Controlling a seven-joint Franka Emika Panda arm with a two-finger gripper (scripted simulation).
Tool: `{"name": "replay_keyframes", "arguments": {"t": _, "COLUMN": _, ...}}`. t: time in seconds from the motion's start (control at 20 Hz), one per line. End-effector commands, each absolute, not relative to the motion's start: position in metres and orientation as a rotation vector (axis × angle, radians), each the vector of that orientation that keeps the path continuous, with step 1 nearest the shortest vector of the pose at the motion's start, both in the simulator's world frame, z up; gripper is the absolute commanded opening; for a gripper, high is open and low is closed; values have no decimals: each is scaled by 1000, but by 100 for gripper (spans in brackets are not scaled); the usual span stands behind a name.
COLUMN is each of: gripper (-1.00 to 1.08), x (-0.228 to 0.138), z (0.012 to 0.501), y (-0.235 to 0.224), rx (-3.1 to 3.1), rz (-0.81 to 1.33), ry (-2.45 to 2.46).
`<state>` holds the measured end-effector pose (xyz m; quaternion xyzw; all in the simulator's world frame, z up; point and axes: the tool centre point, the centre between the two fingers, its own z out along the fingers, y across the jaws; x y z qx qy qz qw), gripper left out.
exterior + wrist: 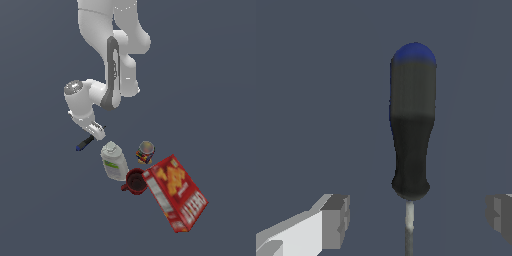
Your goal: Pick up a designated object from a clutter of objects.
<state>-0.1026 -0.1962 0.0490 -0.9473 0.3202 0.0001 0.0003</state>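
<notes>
So my end effector (416, 220) is sitting right over the screwdriver (412, 130), fingers (336, 220) spread wide, nothing pinched yet. In the wrist view one finger pad is off to each side of the tool and there's clear floor between each pad and it. The line between the pads crosses the thin metal shaft (409, 225) just below where the black handle ends, not the fat part of the handle. The screwdriver's long axis runs straight across that line, so the fingers would shut square onto it, which is what I want. My guess is I only need to come down and squeeze, maybe shifting a bit toward the handle for a thicker grip, since that shaft is really skinny.

In the exterior view the screwdriver (84, 143) lies flat on the grey floor (40, 210), blue cap pointing to the exterior view's left, on the left edge of the clutter. The white bottle (114, 161) is just beside it on the right, apart from it. Further right are the small multicoloured can (145, 152), the dark red mug (134, 181) and the red cracker box (176, 199).

There's white lettering on the box side but I can't read it, and the can label is just blurry colours.
</notes>
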Motion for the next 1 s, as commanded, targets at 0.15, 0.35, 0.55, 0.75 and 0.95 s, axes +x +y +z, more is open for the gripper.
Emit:
{"name": "replay_keyframes", "arguments": {"t": 0.15, "gripper": 100, "x": -104, "z": 26, "y": -196, "rx": -2975, "rz": 1, "ry": 1009}}
{"name": "replay_keyframes", "arguments": {"t": 0.35, "gripper": 100, "x": -104, "z": 16, "y": -196, "rx": -2975, "rz": 1, "ry": 1009}}
{"name": "replay_keyframes", "arguments": {"t": 0.55, "gripper": -100, "x": -104, "z": 14, "y": -196, "rx": -2975, "rz": 1, "ry": 1009}}
{"name": "replay_keyframes", "arguments": {"t": 0.75, "gripper": -100, "x": -104, "z": 14, "y": -196, "rx": -2975, "rz": 1, "ry": 1009}}
{"name": "replay_keyframes", "arguments": {"t": 0.95, "gripper": -100, "x": -104, "z": 14, "y": -196, "rx": -2975, "rz": 1, "ry": 1009}}
